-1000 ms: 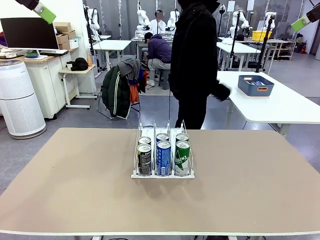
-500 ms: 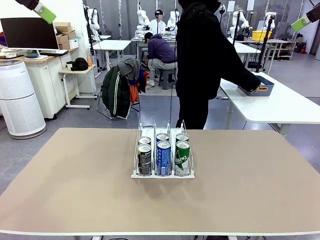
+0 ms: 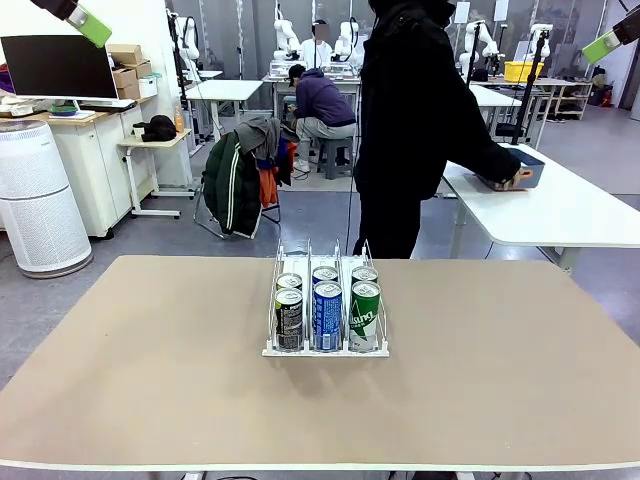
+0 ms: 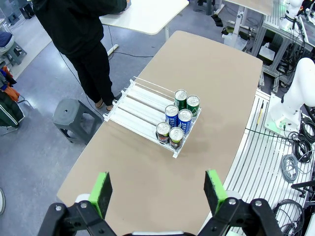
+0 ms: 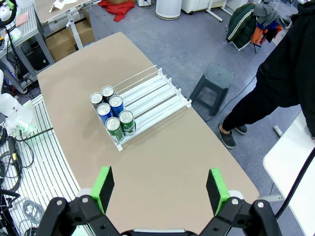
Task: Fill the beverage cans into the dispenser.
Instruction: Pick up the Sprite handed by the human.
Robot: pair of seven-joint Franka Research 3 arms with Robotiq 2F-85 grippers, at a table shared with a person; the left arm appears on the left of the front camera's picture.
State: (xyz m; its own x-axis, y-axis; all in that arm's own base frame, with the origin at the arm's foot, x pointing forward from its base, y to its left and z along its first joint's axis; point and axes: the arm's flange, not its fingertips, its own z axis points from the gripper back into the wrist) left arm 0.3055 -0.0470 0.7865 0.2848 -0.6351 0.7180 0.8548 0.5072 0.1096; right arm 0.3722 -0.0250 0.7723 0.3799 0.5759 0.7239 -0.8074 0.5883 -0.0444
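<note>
Tan rectangular tabletop point(image 3: 150, 380) is lying well below both grippers. A person in black clothing point(image 3: 410, 110) is standing past its far edge, one hand point(image 3: 520, 178) resting on a blue plastic bin point(image 3: 530, 165) on the side table; can't tell if that hand is gripping.

White wire-and-clear-plastic three-lane dispenser point(image 4: 140, 110) is sitting mid-table, far under and ahead of the pads, its long axis running robot side to person side.

Slim aluminium beverage cans point(image 3: 327, 316) are standing upright, six in all: two black-grey, two blue, two green, in two rows of three.

Front view is giving the can sides and labels. The wrist views are giving the tops, bunched at the lanes' robot-side end.

Left gripper point(image 4: 157, 189) and right gripper point(image 5: 160, 189) are hanging high, jaws spread wide, holding nothing.
</note>
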